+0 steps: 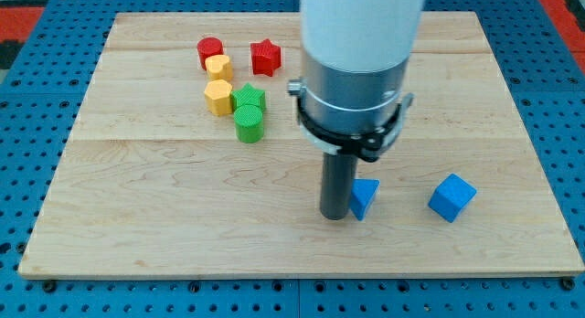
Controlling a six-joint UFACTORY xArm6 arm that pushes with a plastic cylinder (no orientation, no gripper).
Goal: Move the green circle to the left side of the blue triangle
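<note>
My tip (335,216), a smooth dark rod end with nothing to clamp, touches the blue triangle (365,197) on its left. The ribbed green circle (249,125) sits well apart, toward the pale wooden surface's (164,227) top-left.

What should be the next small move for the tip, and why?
Probably slide my tip away from the blue triangle, toward the view's top left, to get behind the green circle. The tip now sits right against the triangle's left side, exactly where the circle should end up, while the circle is far off among the yellow and green blocks.
</note>
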